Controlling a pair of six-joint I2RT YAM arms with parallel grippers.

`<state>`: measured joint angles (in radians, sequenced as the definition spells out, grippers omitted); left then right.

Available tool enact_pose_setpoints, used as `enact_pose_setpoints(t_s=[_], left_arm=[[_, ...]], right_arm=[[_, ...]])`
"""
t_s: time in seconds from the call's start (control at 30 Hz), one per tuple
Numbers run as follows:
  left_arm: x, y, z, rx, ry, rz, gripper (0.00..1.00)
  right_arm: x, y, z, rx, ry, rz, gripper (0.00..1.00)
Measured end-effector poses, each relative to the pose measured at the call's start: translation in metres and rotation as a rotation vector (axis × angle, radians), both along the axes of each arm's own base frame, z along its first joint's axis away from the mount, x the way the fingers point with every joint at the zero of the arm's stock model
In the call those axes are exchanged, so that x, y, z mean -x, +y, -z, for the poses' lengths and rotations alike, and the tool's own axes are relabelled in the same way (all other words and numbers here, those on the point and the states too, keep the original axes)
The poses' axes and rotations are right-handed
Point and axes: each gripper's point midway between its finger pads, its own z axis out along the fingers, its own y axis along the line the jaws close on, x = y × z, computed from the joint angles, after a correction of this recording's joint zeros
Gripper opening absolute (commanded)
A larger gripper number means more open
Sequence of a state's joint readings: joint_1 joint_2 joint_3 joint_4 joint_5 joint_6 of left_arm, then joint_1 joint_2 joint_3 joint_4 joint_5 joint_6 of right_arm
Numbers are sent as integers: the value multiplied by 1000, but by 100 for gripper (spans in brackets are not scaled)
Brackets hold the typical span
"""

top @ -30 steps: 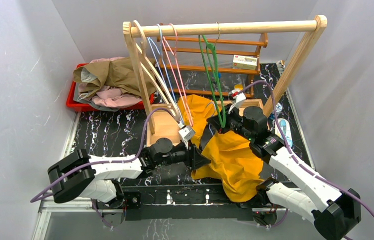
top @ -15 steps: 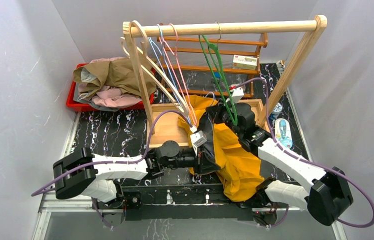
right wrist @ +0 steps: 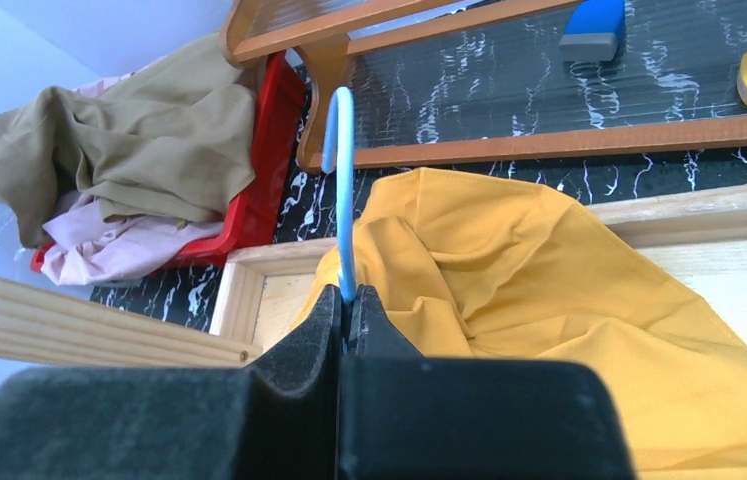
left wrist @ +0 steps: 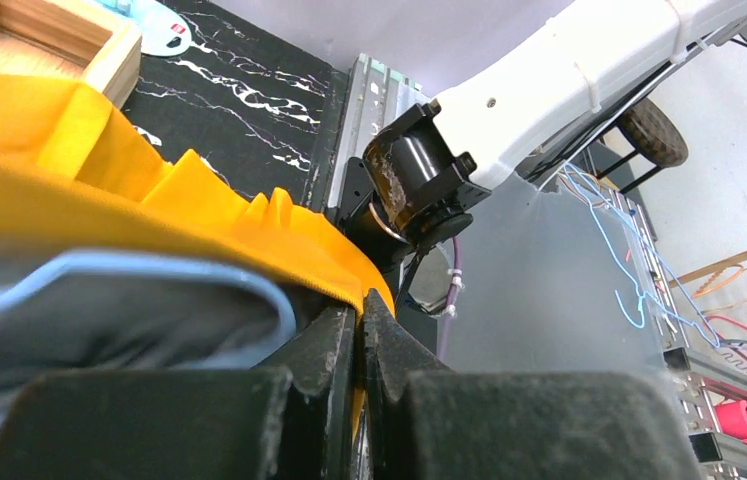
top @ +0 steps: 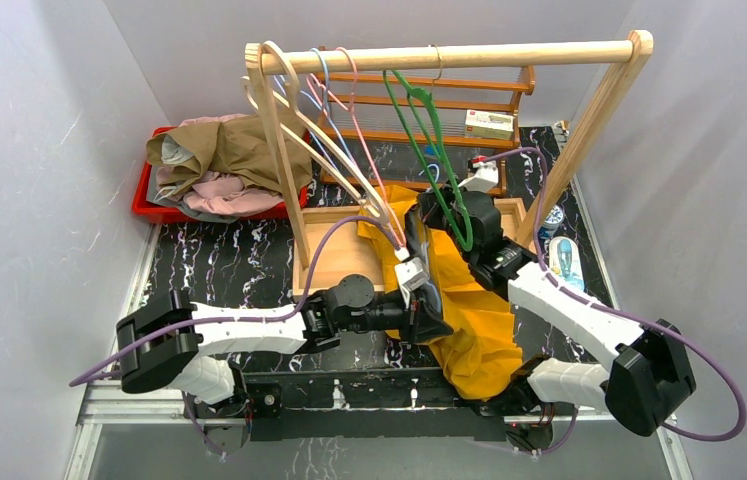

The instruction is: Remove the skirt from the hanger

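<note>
The yellow-orange skirt drapes from the wooden tray down over the table's front edge. My left gripper is shut on the skirt's edge; its fingertips pinch the fabric, and the light blue hanger lies blurred just left of them. My right gripper holds the upper part of the skirt's hanger. In the right wrist view the gripper is shut on the blue hanger, with the skirt bunched behind it.
A wooden clothes rail spans the back and carries green, pink and white hangers. A red bin of crumpled clothes sits back left. The wooden tray lies under the rail. A low wooden shelf stands behind.
My left gripper has moved right to the skirt and closed on its edge. My right arm has pulled the hanger back, and the rail's hangers have swung.
</note>
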<state>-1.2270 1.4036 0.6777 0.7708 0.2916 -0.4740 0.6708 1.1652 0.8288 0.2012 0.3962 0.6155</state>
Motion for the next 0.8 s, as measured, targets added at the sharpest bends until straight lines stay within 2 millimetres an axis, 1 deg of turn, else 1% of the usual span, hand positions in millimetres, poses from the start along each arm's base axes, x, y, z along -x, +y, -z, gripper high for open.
enact_pose_setpoints(t_s=[0.07, 0.17, 0.27, 0.33, 0.47, 0.57, 0.67, 0.7, 0.73, 0.8], left_arm=[[2, -6, -2, -4, -8, 11, 0], [5, -5, 3, -25, -12, 18, 0], [4, -5, 3, -28, -19, 13, 0], [3, -5, 3, -29, -27, 5, 0], [3, 4, 11, -54, -35, -24, 0], [0, 22, 25, -89, -46, -73, 0], [-6, 41, 41, -138, -75, -127, 0], [-9, 47, 45, -155, -89, -147, 1], [-12, 52, 47, -168, -104, -165, 13], [-18, 62, 49, -189, -131, -201, 42]], right_arm=[[-3, 2, 4, -5, 7, 8, 0], [-7, 12, 6, 14, -3, -17, 0], [-3, 26, 13, 47, -12, -62, 0], [1, 31, 17, 52, -8, -81, 0], [3, 27, 18, 70, 15, -67, 0], [8, 23, 6, 94, 8, -82, 0], [20, 22, -13, 126, -54, -172, 0], [26, 23, -19, 135, -77, -215, 0], [31, 25, -23, 140, -96, -251, 0], [49, 29, -26, 154, -132, -352, 0]])
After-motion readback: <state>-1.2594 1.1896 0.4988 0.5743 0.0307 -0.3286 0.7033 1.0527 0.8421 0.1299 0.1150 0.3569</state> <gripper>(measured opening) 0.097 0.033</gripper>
